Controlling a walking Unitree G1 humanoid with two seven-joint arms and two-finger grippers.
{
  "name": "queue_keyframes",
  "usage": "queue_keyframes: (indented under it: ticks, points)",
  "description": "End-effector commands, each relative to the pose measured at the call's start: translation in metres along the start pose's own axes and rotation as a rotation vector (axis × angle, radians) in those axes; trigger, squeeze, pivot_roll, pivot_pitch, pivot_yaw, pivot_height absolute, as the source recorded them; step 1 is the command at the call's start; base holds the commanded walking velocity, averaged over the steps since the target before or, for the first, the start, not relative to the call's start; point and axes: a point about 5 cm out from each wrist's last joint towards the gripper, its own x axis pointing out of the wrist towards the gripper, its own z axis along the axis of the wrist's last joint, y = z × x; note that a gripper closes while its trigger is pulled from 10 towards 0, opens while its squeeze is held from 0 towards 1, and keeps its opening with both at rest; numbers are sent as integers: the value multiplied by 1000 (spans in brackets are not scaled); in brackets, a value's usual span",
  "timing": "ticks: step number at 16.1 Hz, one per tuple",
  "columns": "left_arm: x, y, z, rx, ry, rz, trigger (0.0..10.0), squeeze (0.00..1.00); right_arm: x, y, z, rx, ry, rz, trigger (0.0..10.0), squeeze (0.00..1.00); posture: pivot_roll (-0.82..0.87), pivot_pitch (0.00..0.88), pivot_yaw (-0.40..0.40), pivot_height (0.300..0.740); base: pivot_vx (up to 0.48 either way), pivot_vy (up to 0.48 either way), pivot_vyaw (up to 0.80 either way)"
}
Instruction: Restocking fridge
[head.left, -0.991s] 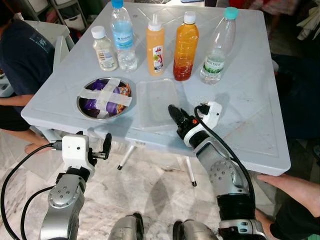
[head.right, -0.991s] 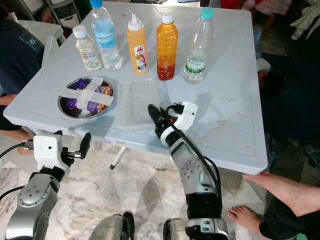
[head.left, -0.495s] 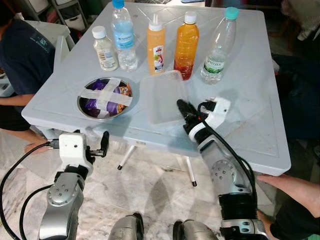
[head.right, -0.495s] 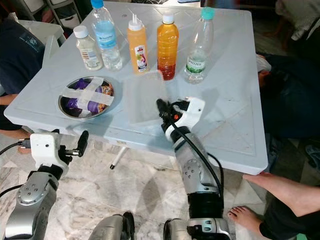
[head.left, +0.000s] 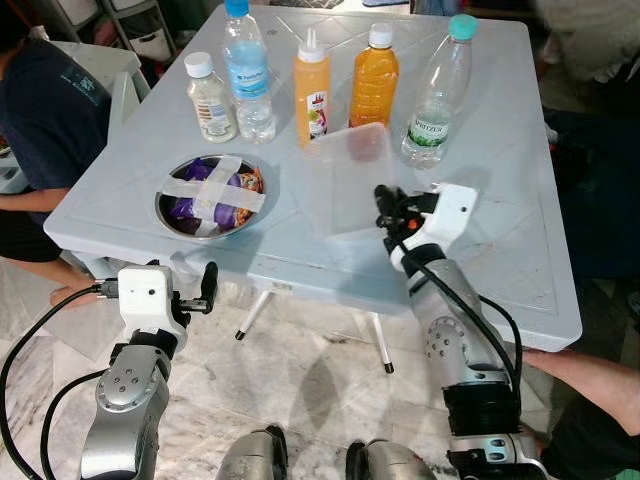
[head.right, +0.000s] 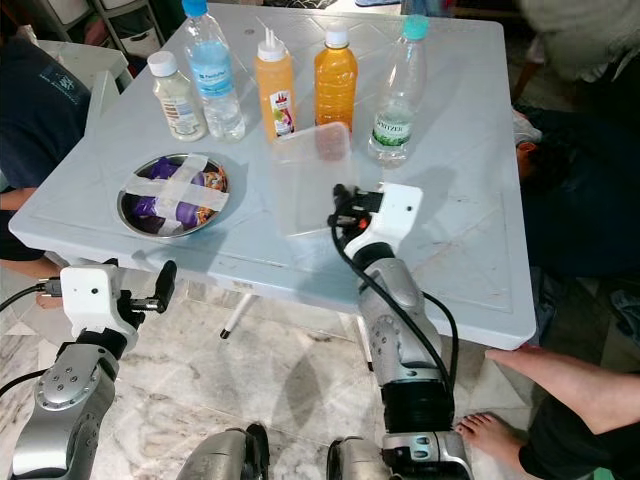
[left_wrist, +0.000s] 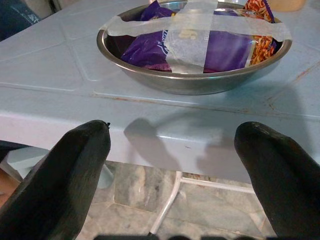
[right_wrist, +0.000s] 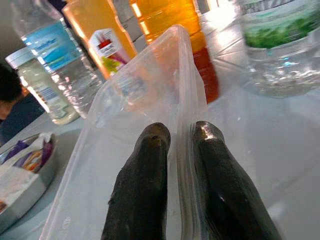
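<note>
Here, right gripper (right_wrist: 177, 150): fingers (right_wrist: 142, 185) pinched together on one wall of the clear rectangular plastic container (head.left: 352, 175), which is lifted and tilted above the pale blue tabletop (head.left: 500, 200).
Clear container: just in front of the orange juice bottle (head.left: 372, 70), between the orange squeeze bottle (head.left: 311, 90) and the green-capped clear bottle (head.left: 438, 85).
Left gripper (left_wrist: 175, 165): fingers (left_wrist: 75, 170) spread wide, holding nothing, just in front of the tabletop's near edge.
Round steel bowl taped over purple snack packets (head.left: 210, 195): well left of the container.
Blue-labelled water bottle (head.left: 246, 70) and small white-capped bottle (head.left: 208, 97): behind the bowl.
</note>
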Motion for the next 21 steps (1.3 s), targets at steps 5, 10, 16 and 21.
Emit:
queue_keyframes:
  ticks: [5, 10, 16, 21]
  points:
    - [1, 2, -4, 3, 25, 16, 10000, 0, -4, -8, -14, -5, 53, -47, 10000, 0, -22, 167, 39, 740, 0, 0, 0]
    - [1, 3, -4, 3, 27, 20, 10000, 0, -4, -2, -12, -67, 42, -6, 10000, 0, -21, 167, 40, 740, -169, 0, 0]
    - [2, 1, -4, 4, 30, 21, 10000, 0, -3, 0, -12, -246, 8, 1, 10000, 0, -22, 170, 38, 740, -317, 0, 0]
    - [2, 2, -5, 10, 33, 22, 10000, 0, -9, 12, -12, -219, 16, 116, 10000, 0, -21, 167, 38, 740, -317, 0, 0]
